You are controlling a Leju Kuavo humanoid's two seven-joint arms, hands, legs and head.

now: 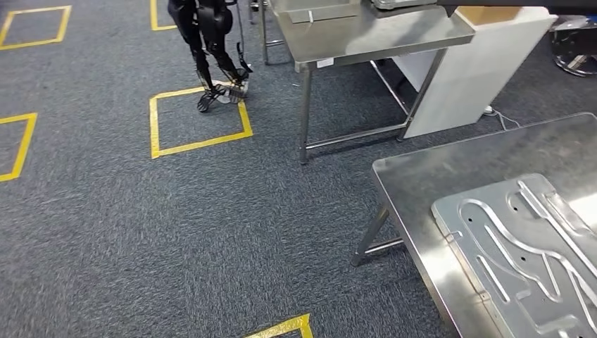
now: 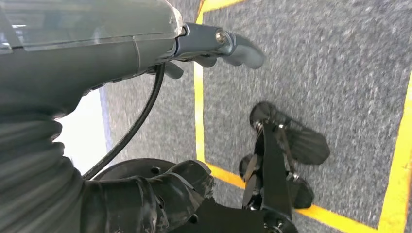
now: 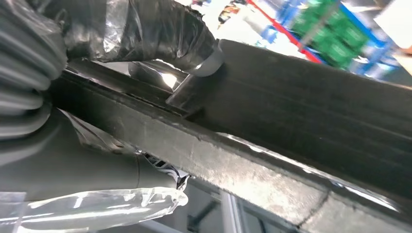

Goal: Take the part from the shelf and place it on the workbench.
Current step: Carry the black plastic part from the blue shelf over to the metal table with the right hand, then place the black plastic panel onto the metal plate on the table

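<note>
A flat silver metal plate with curved cut-out grooves lies over the near corner of the steel workbench (image 1: pixel 415 179) at the lower right of the head view. In the right wrist view my right hand (image 3: pixel 111 73) grips the long black part (image 3: pixel 291 126), its film-covered thumb (image 3: pixel 145 29) on one side and its fingers (image 3: pixel 97 208) on the other. My left hand (image 2: pixel 209 43) hangs over the carpet with its fingers apart and holds nothing.
A second steel table (image 1: pixel 366 35) stands at the back, with a white cabinet (image 1: pixel 479 63) beside it. Yellow tape squares (image 1: pixel 197 120) mark the grey carpet. Another robot's dark legs (image 1: pixel 211 49) stand at the top left. Open floor lies to my left.
</note>
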